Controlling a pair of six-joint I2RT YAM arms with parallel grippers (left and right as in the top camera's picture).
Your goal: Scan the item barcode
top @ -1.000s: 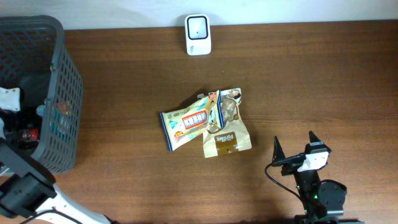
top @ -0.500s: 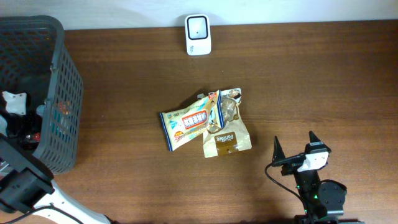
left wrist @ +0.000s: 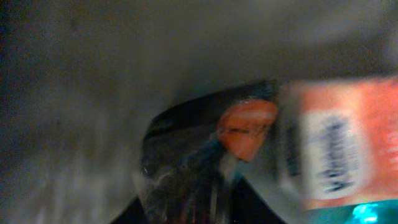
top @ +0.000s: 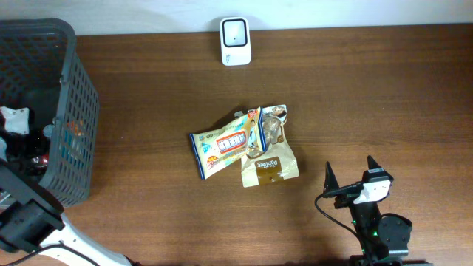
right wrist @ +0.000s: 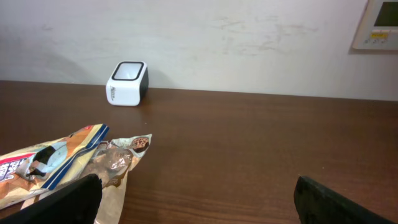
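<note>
The left tool (top: 18, 123) is down inside a dark grey mesh basket (top: 70, 111) at the left end of the worktop (top: 384, 89). From overhead only its white upper part shows among the basket's contents, and whether its fingers are apart or pressed on anything cannot be told. Its own wrist camera gives a heavily blurred close-up: a dark, glossy package with an orange label (left wrist: 336, 149) bearing unreadable print fills the right of the view, with grey blur behind it. Whether the tool touches that package is unclear.

The right tool (top: 349, 166) sits near the front right of the worktop with its two dark fingers spread wide and nothing between them. It points toward the far edge.

Ahead and to the left of it, in the middle of the worktop, lie two snack packets touching each other — a white and blue snack packet (top: 220, 145) on the left, tilted, and a brown snack packet (top: 269, 167) with a clear upper part on the right, its edge lying under the first.

Well beyond them, at the far edge by the wall, stands a small white barcode scanner (top: 236, 32) — its dark window faces upward in the right wrist view.
</note>
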